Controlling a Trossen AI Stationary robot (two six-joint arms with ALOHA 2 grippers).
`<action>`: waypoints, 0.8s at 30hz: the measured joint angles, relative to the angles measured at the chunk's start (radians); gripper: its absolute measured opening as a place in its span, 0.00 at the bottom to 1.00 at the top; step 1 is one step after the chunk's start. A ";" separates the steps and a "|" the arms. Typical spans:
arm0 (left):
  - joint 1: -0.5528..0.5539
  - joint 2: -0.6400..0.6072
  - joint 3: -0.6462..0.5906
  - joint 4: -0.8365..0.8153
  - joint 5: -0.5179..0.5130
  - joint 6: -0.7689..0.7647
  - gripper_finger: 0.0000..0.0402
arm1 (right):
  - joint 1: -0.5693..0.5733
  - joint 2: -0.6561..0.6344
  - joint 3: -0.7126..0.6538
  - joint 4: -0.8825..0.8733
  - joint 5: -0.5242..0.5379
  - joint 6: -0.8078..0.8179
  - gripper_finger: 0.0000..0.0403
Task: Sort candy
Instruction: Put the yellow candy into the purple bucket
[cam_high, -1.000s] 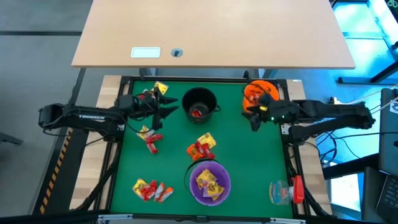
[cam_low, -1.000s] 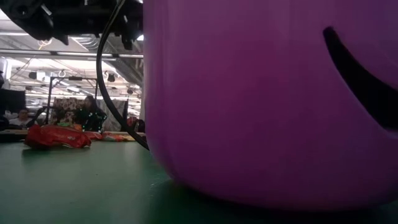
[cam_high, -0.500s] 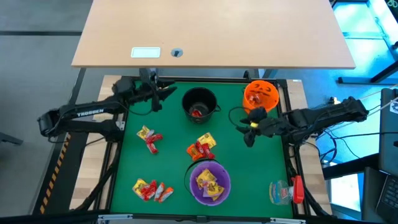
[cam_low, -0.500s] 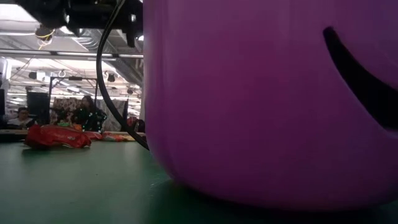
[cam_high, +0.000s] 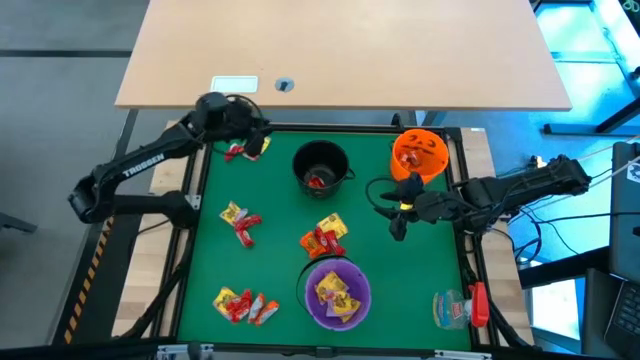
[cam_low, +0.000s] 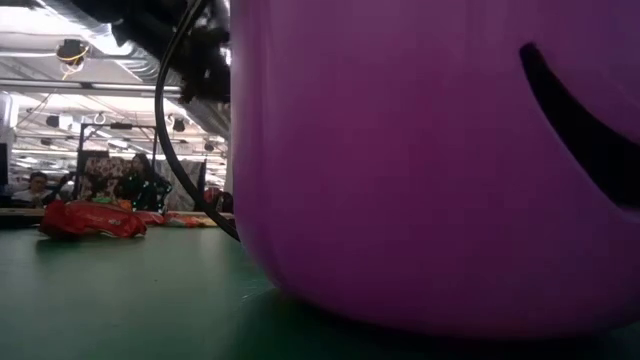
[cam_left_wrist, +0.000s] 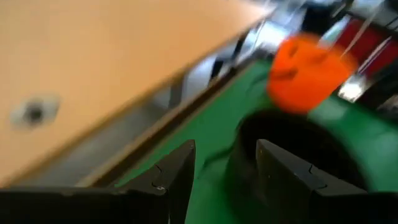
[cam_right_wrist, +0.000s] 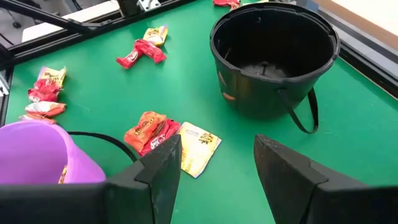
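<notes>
Candy lies in loose piles on the green mat: red and yellow pieces at the far left (cam_high: 245, 148), at the left (cam_high: 240, 222), in the middle (cam_high: 323, 237) and at the near left (cam_high: 243, 305). A black bucket (cam_high: 320, 165), an orange bucket (cam_high: 418, 153) and a purple bucket (cam_high: 337, 292) stand on the mat, each with candy inside. My left gripper (cam_high: 256, 128) hangs open over the far left corner, above the candy there. My right gripper (cam_high: 395, 212) hangs open between the orange bucket and the middle pile. Neither holds anything (cam_left_wrist: 225, 149) (cam_right_wrist: 216, 146).
A clear plastic item with a red part (cam_high: 460, 307) lies at the near right corner. A wooden desk (cam_high: 340, 50) stands beyond the far edge. The purple bucket (cam_low: 430, 160) fills most of the low view. Bare mat lies between the black bucket (cam_right_wrist: 273, 50) and my right gripper.
My left gripper has swung from beside the black bucket toward the far left corner, sinking a little and turning to point toward the table's right. My right gripper has drawn away from the orange bucket toward the table's middle, rolled a little, then slowed. The candy and buckets have stayed put.
</notes>
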 joint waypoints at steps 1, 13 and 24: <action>0.018 0.016 0.000 -0.035 -0.016 0.000 0.40 | 0.000 0.000 0.000 0.000 0.000 -0.004 0.49; 0.126 0.291 -0.001 -0.115 -0.282 0.053 0.40 | 0.000 0.000 0.000 0.000 -0.022 -0.025 0.49; 0.240 0.458 -0.001 -0.104 -0.244 0.156 0.49 | -0.001 0.000 0.000 0.000 -0.025 -0.043 0.49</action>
